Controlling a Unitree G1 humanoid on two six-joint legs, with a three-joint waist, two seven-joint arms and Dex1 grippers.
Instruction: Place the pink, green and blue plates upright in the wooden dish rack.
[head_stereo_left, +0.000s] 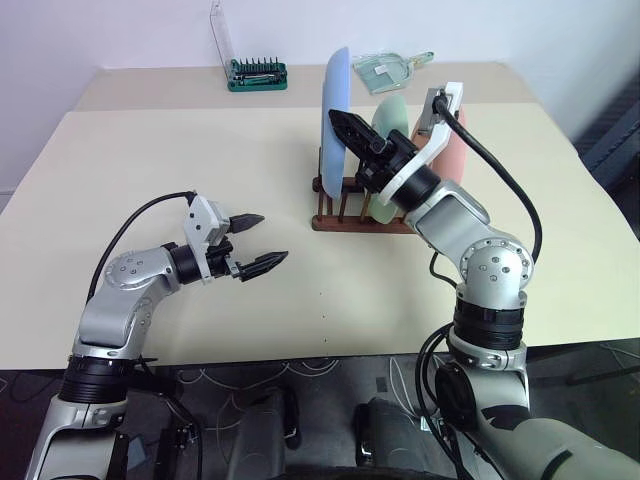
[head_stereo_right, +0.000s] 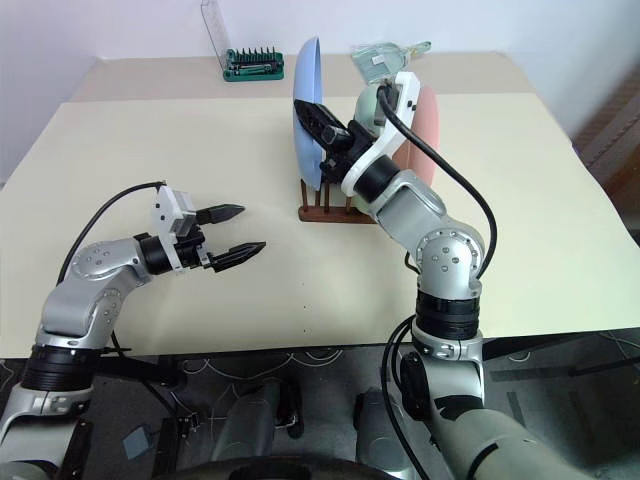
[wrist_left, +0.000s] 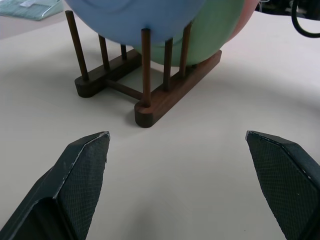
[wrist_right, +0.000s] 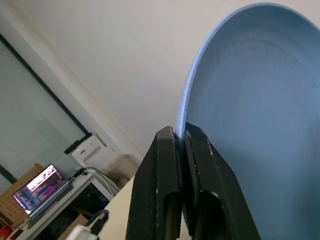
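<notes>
Only the green and pink plates stand upright in the wooden dish rack (head_stereo_left: 362, 217) — the blue plate (head_stereo_left: 335, 120) is still held up over its left end, with the other two to its right. The right gripper (head_stereo_left: 345, 128) is pinched shut on the blue plate's rim, so it's right there, while the left gripper (head_stereo_left: 256, 243) hangs wide open and empty, well off to the rack's left.

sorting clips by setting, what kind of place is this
Probably a lab or office test space, not a kitchen: a plain cream table holding the wooden dish rack, a dustpan and a green screwdriver bit case, with an open laptop on a desk behind.
</notes>
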